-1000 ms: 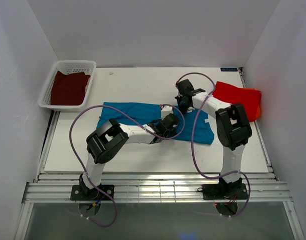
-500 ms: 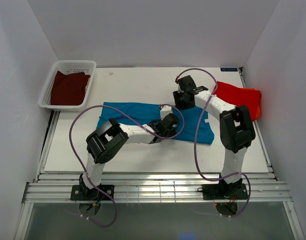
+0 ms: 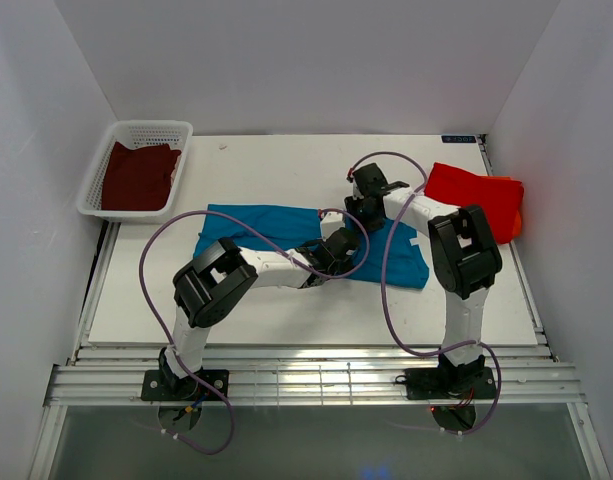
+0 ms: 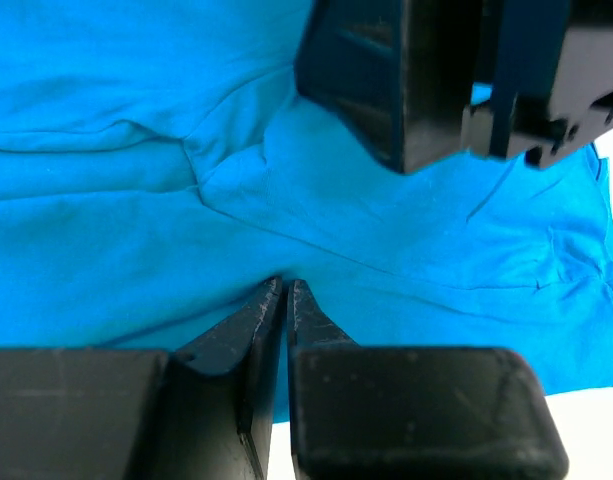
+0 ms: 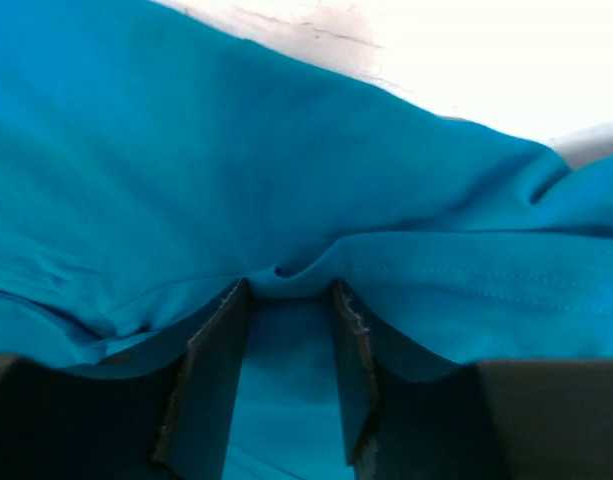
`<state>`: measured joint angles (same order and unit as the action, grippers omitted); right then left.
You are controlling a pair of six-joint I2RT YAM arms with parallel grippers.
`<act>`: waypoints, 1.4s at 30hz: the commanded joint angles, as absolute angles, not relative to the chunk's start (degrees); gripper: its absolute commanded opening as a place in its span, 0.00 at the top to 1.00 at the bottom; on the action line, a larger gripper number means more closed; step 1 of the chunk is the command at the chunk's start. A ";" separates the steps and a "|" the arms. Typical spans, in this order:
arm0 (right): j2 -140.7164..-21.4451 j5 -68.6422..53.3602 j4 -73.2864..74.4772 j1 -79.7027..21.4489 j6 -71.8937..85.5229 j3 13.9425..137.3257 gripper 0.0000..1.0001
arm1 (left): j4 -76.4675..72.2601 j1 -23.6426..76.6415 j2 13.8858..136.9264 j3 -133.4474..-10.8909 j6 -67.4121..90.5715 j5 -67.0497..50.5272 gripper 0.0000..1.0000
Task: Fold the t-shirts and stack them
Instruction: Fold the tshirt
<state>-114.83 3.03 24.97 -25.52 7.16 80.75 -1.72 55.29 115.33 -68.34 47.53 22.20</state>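
The teal-blue t-shirt [image 3: 256,225] lies spread across the middle of the table. My left gripper [image 3: 336,250] is on its near right part; in the left wrist view [image 4: 284,283] the jaws are pressed together on the teal cloth [image 4: 106,220]. My right gripper [image 3: 361,205] is down on the shirt's far edge; in the right wrist view [image 5: 289,290] its jaws stand apart with a raised fold of teal cloth [image 5: 186,150] between them. The red-orange t-shirt [image 3: 476,195] lies folded at the right. The maroon t-shirt [image 3: 136,175] is in the basket.
A white mesh basket [image 3: 151,125] stands at the table's far left corner. The white table [image 3: 286,160] is walled in at the back and both sides. The right gripper's black body [image 4: 456,80] is just beyond the left gripper's fingers.
My right gripper rose briefly, then came down and slightly left onto the teal shirt's far edge. The left arm has not moved.
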 commanded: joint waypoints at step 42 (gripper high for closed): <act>-99.53 13.62 19.43 -25.75 10.37 70.35 0.60 | 9.67 53.97 99.79 -68.11 37.10 40.83 0.32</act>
<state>-110.48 10.68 23.62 -25.52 8.56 76.73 5.58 54.74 109.93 -66.76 43.48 29.67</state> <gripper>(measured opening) 0.400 0.584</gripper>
